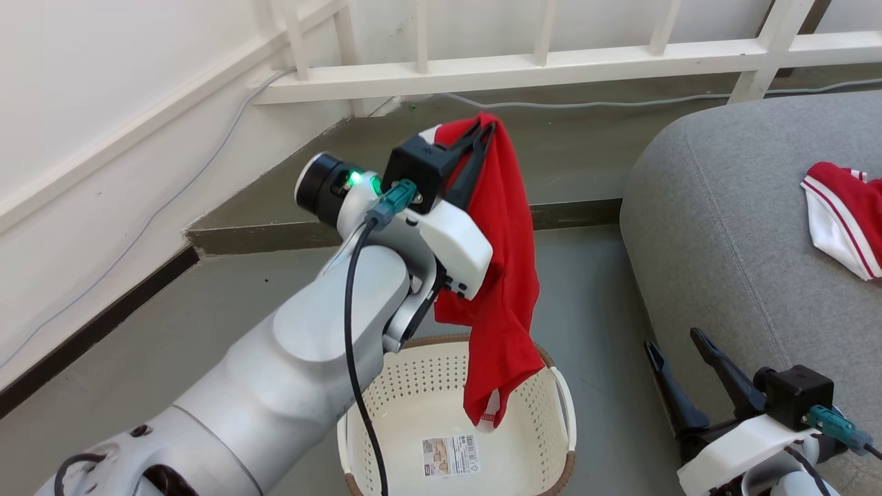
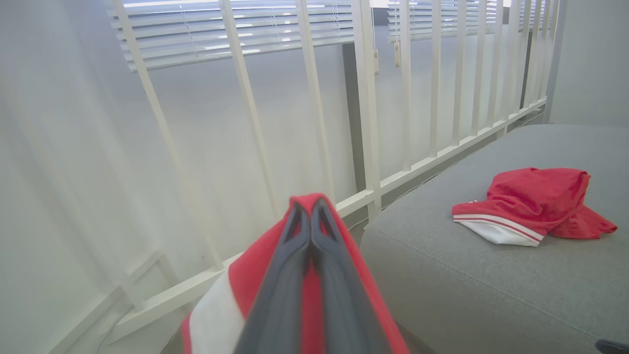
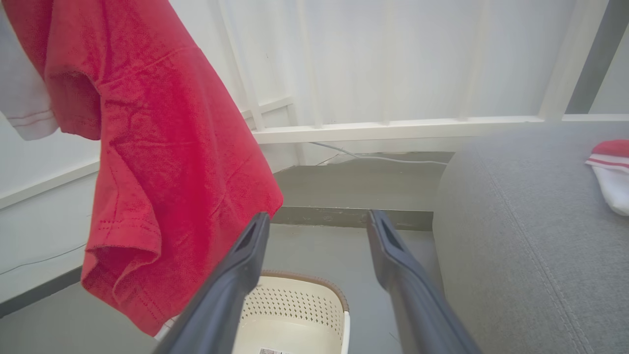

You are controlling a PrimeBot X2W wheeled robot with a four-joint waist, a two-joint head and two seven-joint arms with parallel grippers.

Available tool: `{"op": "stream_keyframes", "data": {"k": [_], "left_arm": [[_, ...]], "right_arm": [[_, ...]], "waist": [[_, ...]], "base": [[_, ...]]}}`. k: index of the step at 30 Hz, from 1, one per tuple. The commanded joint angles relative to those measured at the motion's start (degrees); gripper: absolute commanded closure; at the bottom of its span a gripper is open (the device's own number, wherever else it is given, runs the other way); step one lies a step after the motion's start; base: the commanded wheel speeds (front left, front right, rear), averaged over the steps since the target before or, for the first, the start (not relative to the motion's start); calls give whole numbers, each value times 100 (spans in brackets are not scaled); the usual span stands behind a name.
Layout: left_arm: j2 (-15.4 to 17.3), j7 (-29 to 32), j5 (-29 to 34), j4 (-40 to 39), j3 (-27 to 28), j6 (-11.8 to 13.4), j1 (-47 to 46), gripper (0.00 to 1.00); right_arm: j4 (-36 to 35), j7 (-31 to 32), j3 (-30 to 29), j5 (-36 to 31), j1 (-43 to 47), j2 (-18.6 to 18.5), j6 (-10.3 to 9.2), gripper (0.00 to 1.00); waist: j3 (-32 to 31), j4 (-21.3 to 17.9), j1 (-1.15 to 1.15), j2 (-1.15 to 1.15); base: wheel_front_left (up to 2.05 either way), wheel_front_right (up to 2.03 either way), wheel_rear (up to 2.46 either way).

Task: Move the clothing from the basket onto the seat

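Note:
My left gripper (image 1: 486, 127) is shut on a red garment (image 1: 506, 275) and holds it high above the basket (image 1: 441, 386). The cloth hangs down, its striped hem dangling just inside the basket's rim. In the left wrist view the closed fingers (image 2: 310, 216) pinch red and white fabric (image 2: 231, 305). A second red and white garment (image 1: 844, 213) lies on the grey seat (image 1: 723, 227), and shows again as the garment (image 2: 530, 206) in the left wrist view. My right gripper (image 1: 679, 344) stands open at the lower right beside the seat's front edge, holding nothing. Its fingers (image 3: 245, 260) frame the basket (image 3: 295, 309).
A white railing (image 1: 551, 62) runs along the back, with a grey cable (image 1: 586, 103) on the raised floor step behind the basket. A white wall with dark skirting (image 1: 96, 324) lies to the left. A barcode label (image 1: 451, 455) sits on the basket's bottom.

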Motion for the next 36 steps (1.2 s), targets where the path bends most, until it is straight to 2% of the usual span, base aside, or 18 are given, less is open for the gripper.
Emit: {"op": "stream_keyframes", "data": {"k": [1,9,18,36], "left_arm": [[111,-58,52,-122,176,-34,-382,100],[55,-41,60,-115,108,-32,-498,100],[-11,-30,60,-171,-26,-8,-616,100],[-49,-9,-130,-450,-382,91,-813,100]], "right_arm": [[-124,-35,86,-22,-18,-62,18,0],[-420,-35,238,0,-152,-34,18,0],[-853,-35,808,53,-777,0,18,0],[354,-35,1652,-154,-1979,486,18,0]], "waist": [[2,0,0,0],[12,-37,0,0],[157,36,0,0],[193,284,0,0]], "base": [[0,0,0],[0,0,0],[0,0,0],[0,0,0]]}}
